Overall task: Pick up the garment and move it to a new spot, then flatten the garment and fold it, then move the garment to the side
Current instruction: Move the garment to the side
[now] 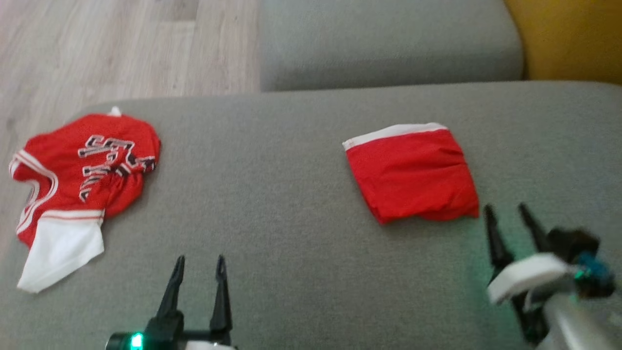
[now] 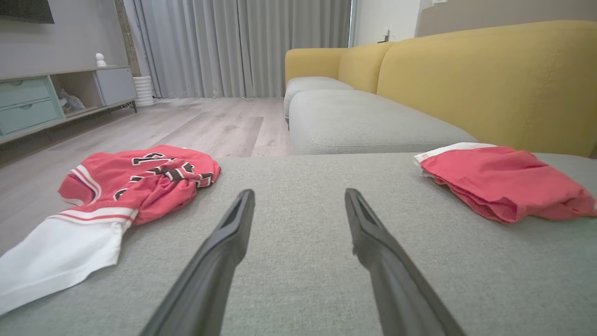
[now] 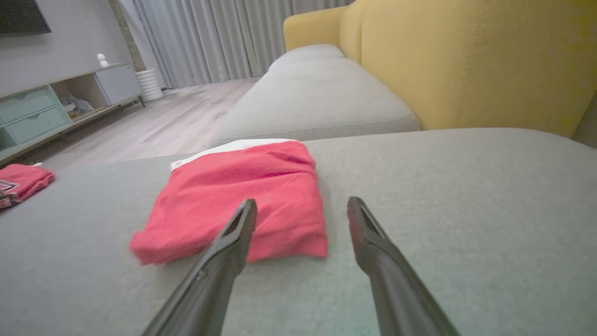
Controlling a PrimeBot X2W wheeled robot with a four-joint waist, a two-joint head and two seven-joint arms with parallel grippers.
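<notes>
A red garment [image 1: 413,175] with a white band lies folded on the grey sofa seat [image 1: 272,204], right of centre; it also appears in the left wrist view [image 2: 503,182] and the right wrist view [image 3: 242,200]. A crumpled red jersey [image 1: 82,170] with black lettering and a white panel lies at the seat's left edge [image 2: 130,182]. My right gripper [image 1: 505,210] is open just below and right of the folded garment's near corner, with nothing between its fingers [image 3: 302,205]. My left gripper [image 1: 200,262] is open over bare seat between the two garments [image 2: 299,196].
A second grey seat cushion [image 1: 388,43] lies beyond, with the yellow sofa back [image 1: 568,39] to the right. Wooden floor [image 1: 97,48] lies past the seat's left and far edge. A low cabinet [image 2: 46,102] and curtains [image 2: 233,46] stand across the room.
</notes>
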